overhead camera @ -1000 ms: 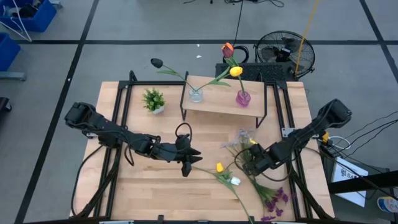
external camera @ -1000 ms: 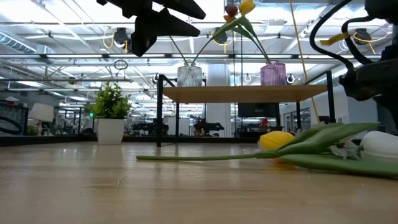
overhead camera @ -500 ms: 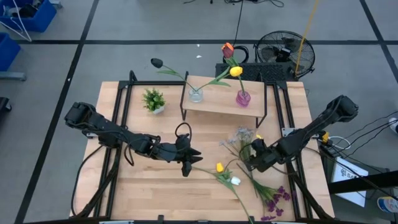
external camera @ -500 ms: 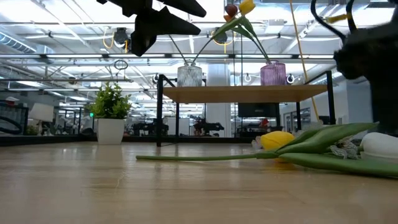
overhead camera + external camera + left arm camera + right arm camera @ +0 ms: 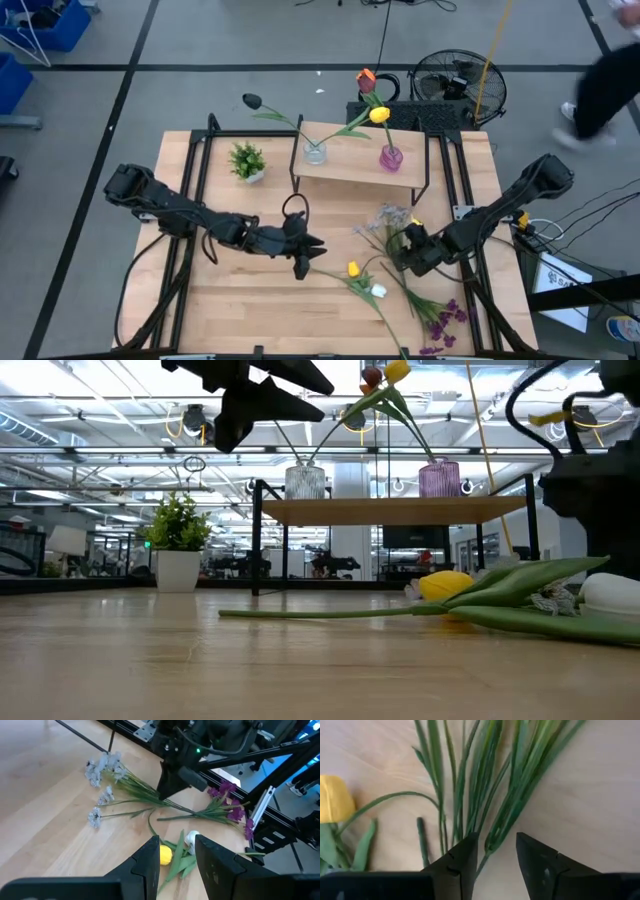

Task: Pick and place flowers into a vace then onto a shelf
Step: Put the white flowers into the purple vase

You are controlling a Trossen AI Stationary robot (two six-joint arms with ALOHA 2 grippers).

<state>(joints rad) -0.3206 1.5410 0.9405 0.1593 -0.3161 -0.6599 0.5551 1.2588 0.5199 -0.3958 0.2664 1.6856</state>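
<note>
Meanwhile, the loose artificial flowers on long thin green stems (image 5: pixel 400 275) lie scattered over the lower right of the light-wood desk (image 5: pixel 220 320) in the high view, well apart from the small raised light-wood shelf on thin black legs (image 5: pixel 352 166) at upper centre. On that shelf stand a clear glass vase (image 5: pixel 315 152) and a purple glass vase (image 5: pixel 390 157), each already holding stems, so part of the job looks done. A small leafy potted plant (image 5: pixel 247 161) sits left of the shelf.

The right gripper (image 5: pixel 405 250) hangs low over the bundle of pale clustered sprays (image 5: pixel 102 785). In its wrist view its two dark fingers (image 5: pixel 457 860) stand spread, with a fan of green stalks (image 5: pixel 485 785) lying on the wood just beyond the gap and nothing pinched between them. That low, straddling pose suits closing on a stem near its cut end; whether the fingers already touch the stalks is hard to tell.

The left gripper (image 5: pixel 300 250) waits at the centre of the desk, raised clear of the wood, its fingers (image 5: pixel 150 865) parted and empty. A yellow tulip (image 5: pixel 165 855) and a white bud (image 5: pixel 192 838) lie beyond it, and purple blooms (image 5: pixel 232 802) lie farther off.
</note>
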